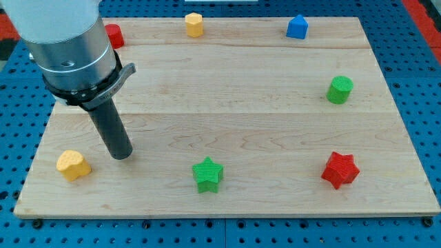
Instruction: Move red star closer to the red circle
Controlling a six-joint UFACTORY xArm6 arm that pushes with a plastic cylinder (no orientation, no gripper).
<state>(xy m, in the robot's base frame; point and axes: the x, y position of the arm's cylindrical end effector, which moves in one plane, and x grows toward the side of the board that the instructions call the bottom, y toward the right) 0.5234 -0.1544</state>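
The red star (340,169) lies near the view's bottom right of the wooden board (234,103). The red circle (114,35) sits at the view's top left, partly hidden behind the arm's grey body. My tip (121,156) rests on the board at the view's lower left, just right of a yellow heart block (73,164). The tip is far left of the red star and well below the red circle.
A green star (207,173) lies at the bottom middle. A yellow hexagon block (195,24) and a blue house-shaped block (297,27) sit along the top edge. A green cylinder (339,89) stands at the right.
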